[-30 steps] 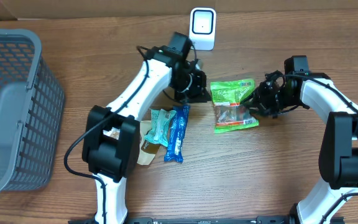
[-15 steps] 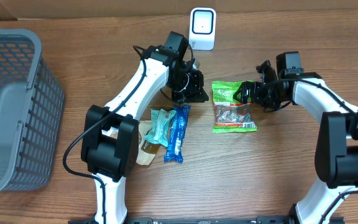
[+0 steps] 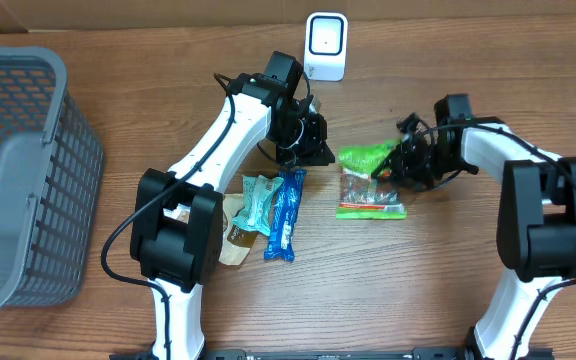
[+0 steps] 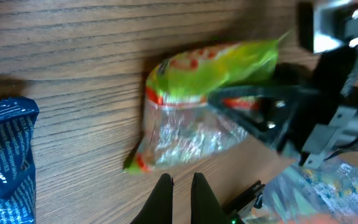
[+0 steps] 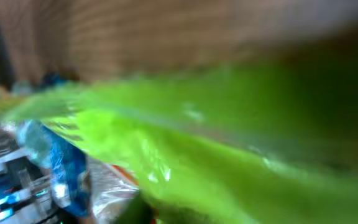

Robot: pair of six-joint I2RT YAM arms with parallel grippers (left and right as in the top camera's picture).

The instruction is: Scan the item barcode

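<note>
Snack bag (image 3: 371,183) lies on the table (image 3: 448,290) right of centre, below the white scanner (image 3: 325,45) and well apart from it. The change is on the right side. Half a second ago the right gripper (image 3: 405,160) was partly open at the bag's top right corner; now it is pinched narrow on the bag's green upper edge. The bag top looks bunched and tipped up, where it lay flat before, and the pack has slid a little left. Right wrist view is only blurred green film, which fits a close grip. Left wrist view shows dark fingers across the green header. Left gripper (image 3: 303,140) hasn't moved: fingers together, holding nothing, just left of the bag, above the blue packet (image 3: 286,212). Our judgement: regrasp done, the pick is in hand, and the bag is not yet lifted clear. Next would be carrying it to the scanner, barcode facing the window. We can't tell which face has the barcode. A thin edge pinch may slip.
</note>
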